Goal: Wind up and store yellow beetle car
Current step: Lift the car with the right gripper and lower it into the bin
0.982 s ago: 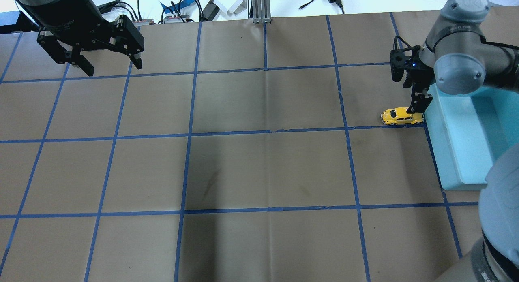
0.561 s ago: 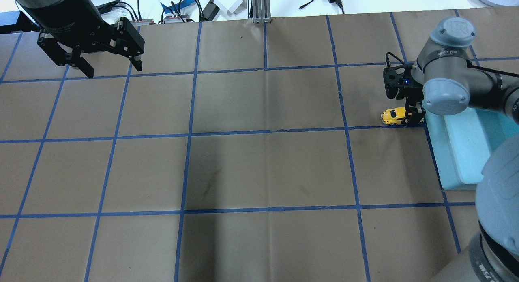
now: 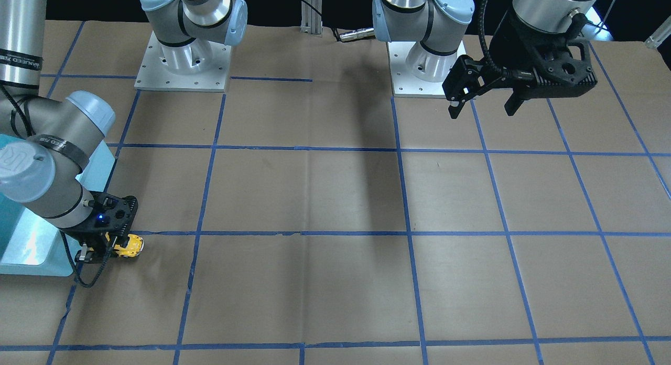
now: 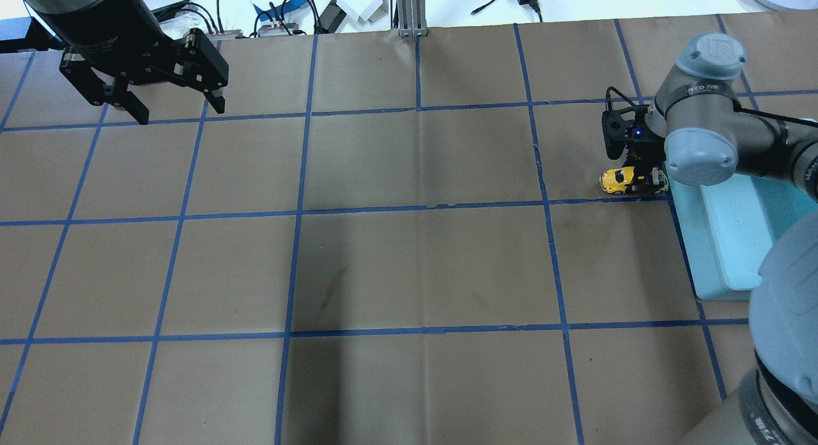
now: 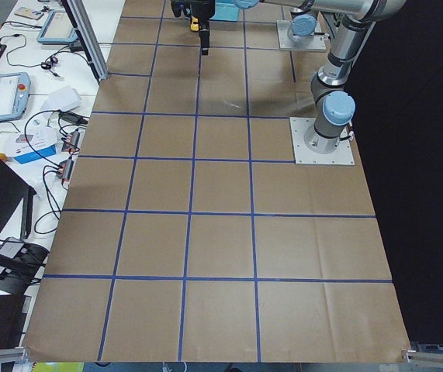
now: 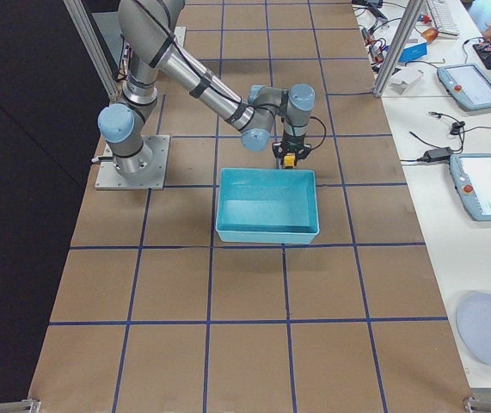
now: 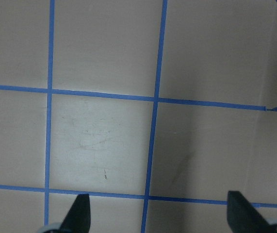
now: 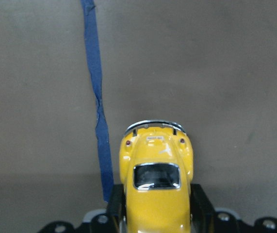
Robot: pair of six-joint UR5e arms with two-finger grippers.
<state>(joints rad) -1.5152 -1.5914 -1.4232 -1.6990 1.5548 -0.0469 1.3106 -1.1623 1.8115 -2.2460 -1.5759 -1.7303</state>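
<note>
Car (image 4: 615,180) is sitting wheels-down on the table (image 4: 415,266), over on the robot's right and just beside the corner of the teal bin (image 4: 716,266), with a blue tape line (image 8: 93,73) running along one side of it. The right gripper (image 4: 641,181) is down around the car. From the wrist cam its fingers (image 8: 200,209) look pressed against both flanks with no gap I can make out, so I'd call that a pinch on the body. The left gripper (image 4: 180,110) hangs far off at the other end, spread wide over bare paper and holding nothing. My read is this is the grab before the lift into the bin. Next it probably needs to lift the car over the wall into the bin. As for views, overhead the right arm's wrist hides most of the grip and half the bin. The right side cam shows the whole bin but the car is only a tiny yellow speck. The left side cam catches just a small yellow bit of the car at the top edge.
</note>
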